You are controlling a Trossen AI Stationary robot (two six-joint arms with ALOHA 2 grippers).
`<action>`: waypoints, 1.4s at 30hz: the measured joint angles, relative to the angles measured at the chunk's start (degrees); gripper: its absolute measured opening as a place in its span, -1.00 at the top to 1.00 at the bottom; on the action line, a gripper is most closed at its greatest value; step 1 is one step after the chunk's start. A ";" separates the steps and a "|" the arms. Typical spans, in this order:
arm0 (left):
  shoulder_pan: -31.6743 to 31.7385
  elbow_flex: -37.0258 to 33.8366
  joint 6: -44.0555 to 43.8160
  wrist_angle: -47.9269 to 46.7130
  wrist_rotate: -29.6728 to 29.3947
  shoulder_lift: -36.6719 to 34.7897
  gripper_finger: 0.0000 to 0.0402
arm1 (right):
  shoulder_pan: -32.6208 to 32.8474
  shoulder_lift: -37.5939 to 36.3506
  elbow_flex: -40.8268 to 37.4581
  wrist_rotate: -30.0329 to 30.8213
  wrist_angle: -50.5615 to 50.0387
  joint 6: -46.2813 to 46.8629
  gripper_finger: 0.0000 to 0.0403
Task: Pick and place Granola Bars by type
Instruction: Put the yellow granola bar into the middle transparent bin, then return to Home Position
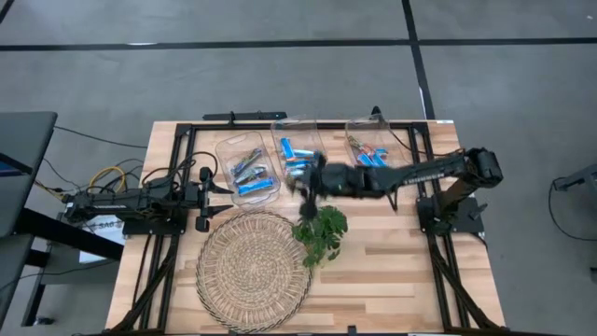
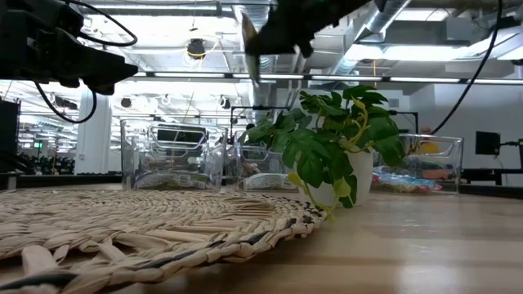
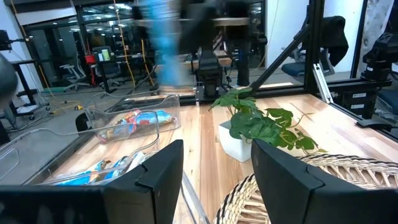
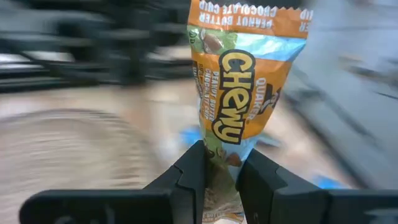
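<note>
Fingers (image 4: 193, 174) of the right gripper (image 4: 221, 177) are closed tight on the lower end of an orange-and-pale-blue wrapped Chewy granola bar (image 4: 245, 87), which stands up out of the grip with its crimped top free. In the high view this gripper (image 1: 308, 182) hangs above the table, just beyond a small green leafy plant in a white pot (image 1: 322, 233) and at the near edge of the middle clear plastic bin (image 1: 295, 157); the held bar itself is too blurred there to pick out. Landmark for all places: the potted plant. Three clear bins sit in a row behind it. The left clear bin (image 1: 248, 166) holds blue-and-silver wrapped bars (image 1: 250, 173); the middle bin holds bright blue wrapped bars (image 1: 297, 154); the right clear bin (image 1: 369, 147) holds bright blue and orange multicoloured wrapped bars (image 1: 370, 155). A round woven straw placemat (image 1: 254, 269) lies to the plant's left and slightly nearer, its rim close beside the leaves. The light wooden table (image 1: 401, 280) shows bare to the plant's right. The left gripper (image 1: 216, 189) is parked well left of the plant, near the left bin's corner, holding nothing, its two dark fingers (image 3: 158, 171) apart with a clear gap between them in its wrist view.
</note>
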 joint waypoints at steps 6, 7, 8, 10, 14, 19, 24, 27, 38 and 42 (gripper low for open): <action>-0.01 -0.01 0.01 0.00 0.00 -0.01 0.09 | -8.26 0.25 4.17 9.19 -10.87 -2.86 0.68; -0.02 -0.02 0.00 0.00 0.00 -0.02 0.09 | -9.48 1.11 5.07 9.45 -12.01 -2.88 0.68; -0.01 -0.01 0.01 0.00 0.02 -0.01 0.09 | -10.63 1.85 5.87 9.17 -13.21 -2.90 0.68; -0.01 -0.01 0.00 0.00 -0.01 0.00 0.09 | -12.78 2.39 6.24 8.55 -17.13 -3.05 0.68; 0.00 0.00 0.02 0.02 0.07 0.00 0.09 | -15.08 6.45 9.49 7.31 -21.47 -5.55 0.68; 0.00 0.00 0.00 0.02 0.04 0.00 0.09 | -16.14 11.10 14.56 3.83 -25.64 -8.41 0.67; 0.00 -0.02 0.01 0.00 0.12 0.00 0.09 | -16.40 14.28 17.28 3.18 -26.28 -10.49 0.66; -0.01 -0.01 0.01 0.02 0.10 0.00 0.09 | -16.53 14.83 17.48 2.94 -26.30 -11.84 0.59; 0.00 -0.01 0.01 0.00 0.07 0.00 0.09 | -16.90 14.72 17.48 2.94 -29.59 -8.43 -0.03; 0.00 0.00 0.02 0.00 0.07 0.00 0.09 | -16.00 13.96 17.10 0.97 -30.56 -8.41 -0.18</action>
